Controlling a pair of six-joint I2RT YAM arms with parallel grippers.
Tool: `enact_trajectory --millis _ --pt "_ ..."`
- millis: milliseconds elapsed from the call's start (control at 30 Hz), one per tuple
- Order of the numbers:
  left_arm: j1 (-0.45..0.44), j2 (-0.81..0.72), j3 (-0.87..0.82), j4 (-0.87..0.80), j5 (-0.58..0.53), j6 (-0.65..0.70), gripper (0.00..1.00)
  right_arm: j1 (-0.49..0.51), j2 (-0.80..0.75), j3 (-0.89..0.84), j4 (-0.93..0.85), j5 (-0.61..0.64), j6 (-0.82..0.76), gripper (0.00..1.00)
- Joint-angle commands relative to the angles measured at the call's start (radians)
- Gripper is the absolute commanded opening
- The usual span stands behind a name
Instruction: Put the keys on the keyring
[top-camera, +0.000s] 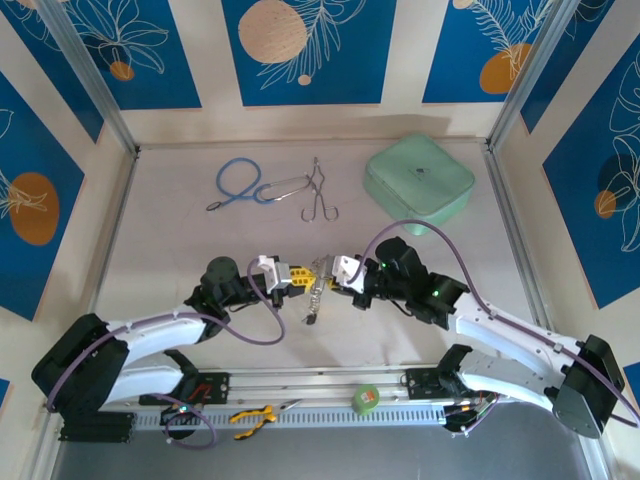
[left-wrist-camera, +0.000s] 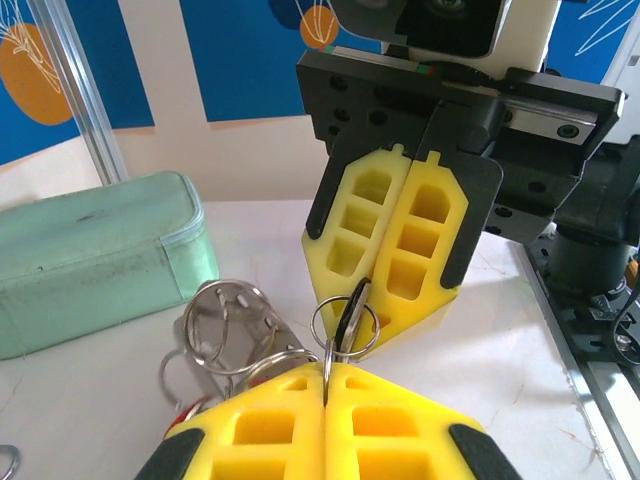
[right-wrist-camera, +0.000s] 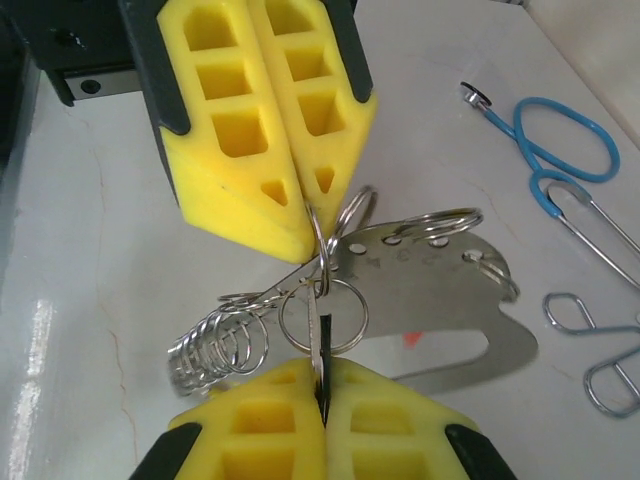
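At the far right corner of the desk (top-camera: 170, 250) sits one mint-green zip case (top-camera: 418, 182), closed, so I can't see what is inside. Along the far edge lie one blue cord loop (top-camera: 240, 183) and one pair of steel forceps (top-camera: 318, 195), just beside each other. On the rail at the near edge I count one pair of yellow-handled pliers (top-camera: 252, 417) and one green tape roll (top-camera: 366, 399).

Both arms reach in from the near corners with elbows bent, and their wrists turn toward each other so the two grippers meet tip to tip over the middle of the desk. The left gripper (top-camera: 300, 277) has its yellow fingers (left-wrist-camera: 270, 430) pressed together, pinching one thin silver ring of the keyring (right-wrist-camera: 322, 315) edge-on. The keyring is a cluster of linked split rings held off the desk between the two tips. The right gripper (top-camera: 330, 272) has its fingers (right-wrist-camera: 250, 440) squeezed together on a dark key (right-wrist-camera: 322, 350), which passes through a round ring of that cluster. I can make out a silver key beside the dark one.

A flat silver plate (right-wrist-camera: 430, 290) with a row of holes and a wire coil (right-wrist-camera: 225, 345) hang on the same cluster.
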Motion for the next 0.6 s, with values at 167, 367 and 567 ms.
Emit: enact_trajectory --millis 167,367,567 --pt "-0.006 -0.023 0.024 -0.104 -0.021 0.057 0.00 -0.019 -0.035 -0.006 -0.022 0.004 0.015 0.00" --pt "-0.004 -0.063 -0.026 -0.038 -0.119 0.038 0.61 -0.015 -0.009 0.033 -0.084 0.056 -0.019 0.00" --pt "-0.006 -0.210 -0.104 0.000 -0.466 0.015 0.77 0.000 0.081 0.112 -0.105 0.050 -0.047 0.00"
